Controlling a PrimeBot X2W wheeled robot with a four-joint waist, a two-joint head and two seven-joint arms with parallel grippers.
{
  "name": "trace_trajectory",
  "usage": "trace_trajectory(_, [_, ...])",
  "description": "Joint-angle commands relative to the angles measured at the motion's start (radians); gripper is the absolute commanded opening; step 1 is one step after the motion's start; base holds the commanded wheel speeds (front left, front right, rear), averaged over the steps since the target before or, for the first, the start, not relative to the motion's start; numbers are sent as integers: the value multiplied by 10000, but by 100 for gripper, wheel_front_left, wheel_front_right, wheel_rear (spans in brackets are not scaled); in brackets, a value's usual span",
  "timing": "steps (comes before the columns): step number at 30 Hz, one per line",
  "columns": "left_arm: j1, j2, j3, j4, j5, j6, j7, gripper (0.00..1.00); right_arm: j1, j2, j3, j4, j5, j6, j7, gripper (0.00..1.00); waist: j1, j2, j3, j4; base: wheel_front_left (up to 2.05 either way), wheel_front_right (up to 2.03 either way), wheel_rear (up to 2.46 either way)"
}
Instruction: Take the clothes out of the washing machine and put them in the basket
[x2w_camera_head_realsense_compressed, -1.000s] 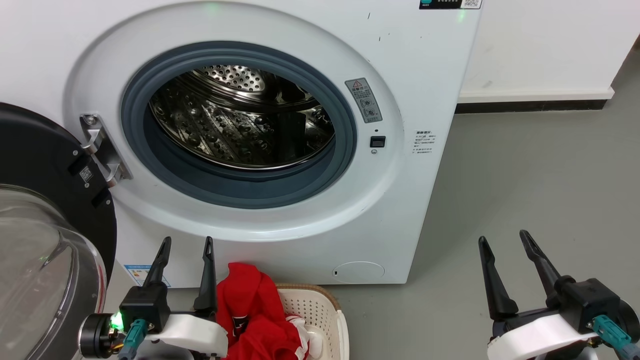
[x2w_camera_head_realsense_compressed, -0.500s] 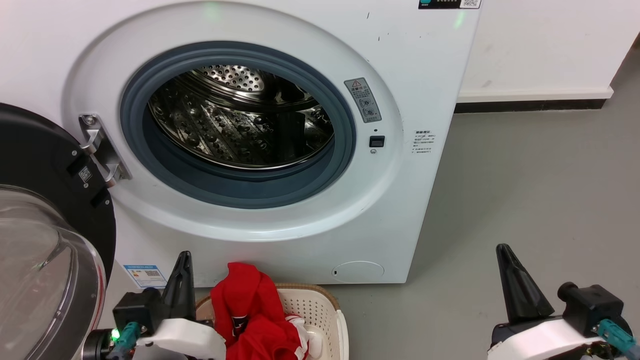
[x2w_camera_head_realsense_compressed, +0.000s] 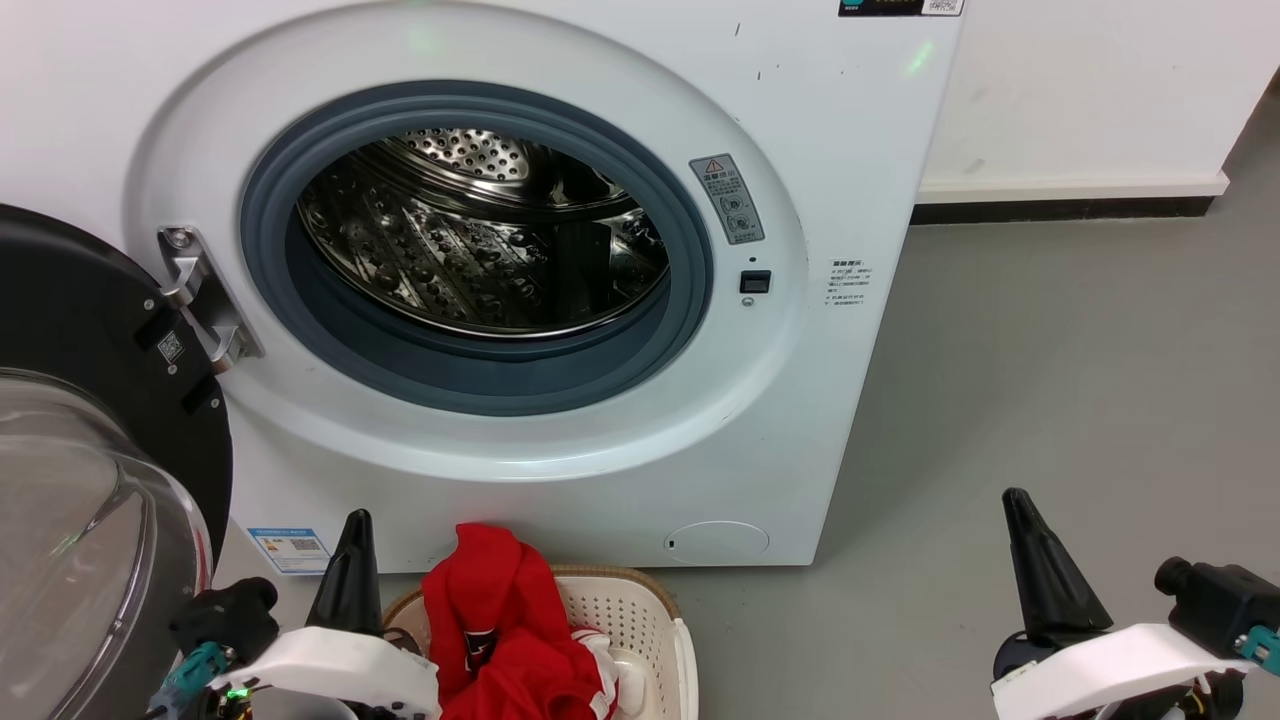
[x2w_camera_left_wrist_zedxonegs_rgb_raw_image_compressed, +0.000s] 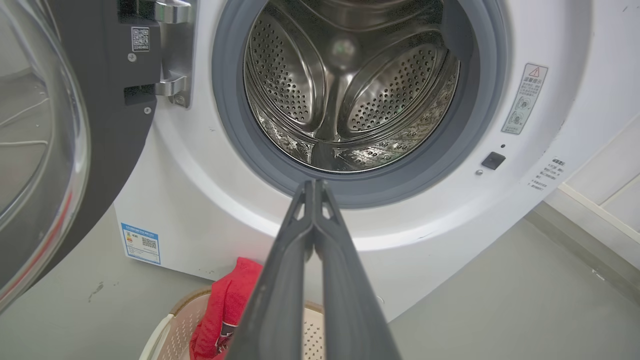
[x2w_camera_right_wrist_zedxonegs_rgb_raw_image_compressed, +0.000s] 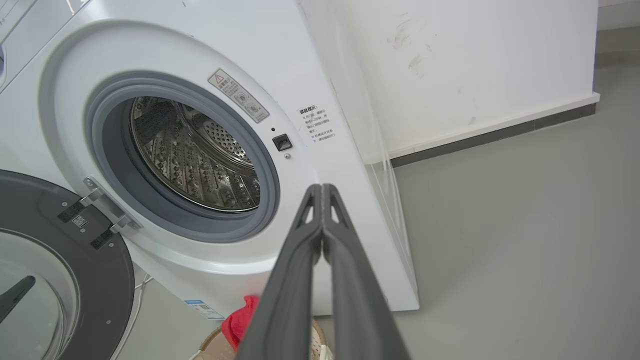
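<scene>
The red clothes (x2w_camera_head_realsense_compressed: 500, 625) with white trim lie heaped in the cream basket (x2w_camera_head_realsense_compressed: 640, 620) on the floor in front of the washing machine (x2w_camera_head_realsense_compressed: 820, 180). Its steel drum (x2w_camera_head_realsense_compressed: 480, 230) holds no fabric, and the round glass door (x2w_camera_head_realsense_compressed: 90, 470) hangs open at the left. My left gripper (x2w_camera_head_realsense_compressed: 355, 522) is shut and holds nothing, just left of the clothes. At the lower right over bare floor, my right gripper (x2w_camera_head_realsense_compressed: 1015, 497) is shut and holds nothing too. The left wrist view has the shut gripper (x2w_camera_left_wrist_zedxonegs_rgb_raw_image_compressed: 314, 184), the clothes (x2w_camera_left_wrist_zedxonegs_rgb_raw_image_compressed: 225, 310) and the basket (x2w_camera_left_wrist_zedxonegs_rgb_raw_image_compressed: 172, 330). The right wrist view has the shut gripper (x2w_camera_right_wrist_zedxonegs_rgb_raw_image_compressed: 321, 187) and the clothes (x2w_camera_right_wrist_zedxonegs_rgb_raw_image_compressed: 240, 317).
Grey floor (x2w_camera_head_realsense_compressed: 1080, 380) spreads to the right of the washer, bounded by a white wall with a dark skirting strip (x2w_camera_head_realsense_compressed: 1060, 212). The open door takes up the room at the left. A blue-and-white label (x2w_camera_head_realsense_compressed: 290, 548) sits low on the washer front.
Both grippers went from open to shut and sank towards the bottom of the head view. The clothes stay in the basket.
</scene>
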Motion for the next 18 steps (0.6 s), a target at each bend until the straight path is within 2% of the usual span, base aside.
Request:
trace_trajectory(1, [-329, 3, 70, -122, -326, -47, 64, 0, -327, -89, -34, -63, 356, 1, 19, 0, 0, 0, 1, 3, 0, 0, 0])
trace_trajectory(18, [-501, -65, 339, 44, -3005, -288, 670, 0, -661, -189, -176, 465, 3161, 0, 302, 0, 0, 0, 33, 60, 0, 0, 0])
